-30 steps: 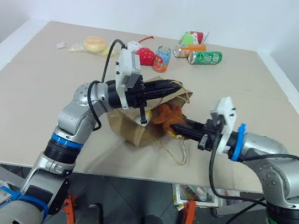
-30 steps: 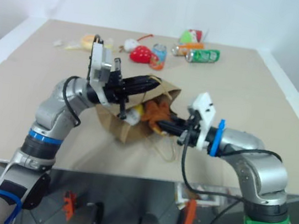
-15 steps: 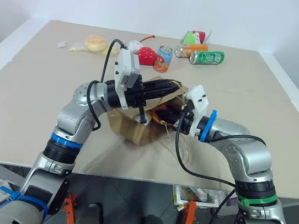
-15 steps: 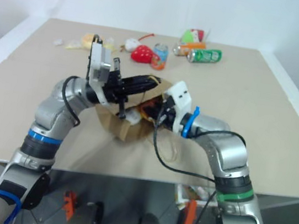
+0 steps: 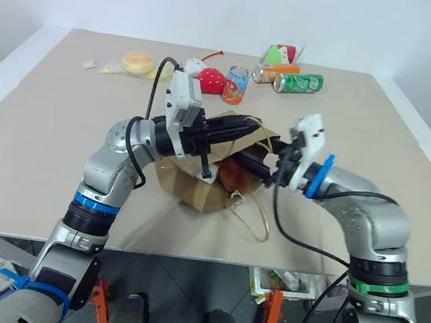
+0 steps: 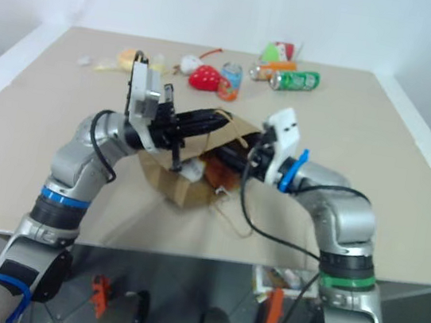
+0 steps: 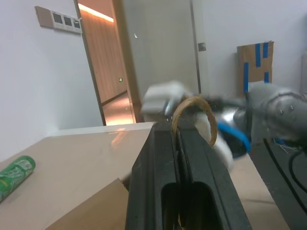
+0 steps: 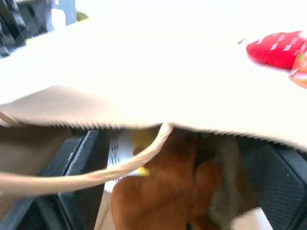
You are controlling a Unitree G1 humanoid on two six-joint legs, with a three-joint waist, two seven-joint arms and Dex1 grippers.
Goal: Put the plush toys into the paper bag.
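Your right pincer (image 5: 257, 166) stands wide at the mouth of the paper bag (image 5: 196, 187), its black fingers (image 8: 79, 163) spread either side of the brown plush toy (image 8: 158, 191), which lies loose inside, gripped by nothing. Beside it in the bag sits the white-and-yellow plush toy (image 6: 191, 171). Your left pincer (image 5: 240, 126) is clamped tight on a loop handle (image 7: 192, 112), propping the mouth open. Expect thin paper that creases and tears, so lift by the handle; the toys should be light and squashy, best pinched across the body. The strawberry toy (image 5: 209, 78) lies well apart on the surface (image 5: 362, 150).
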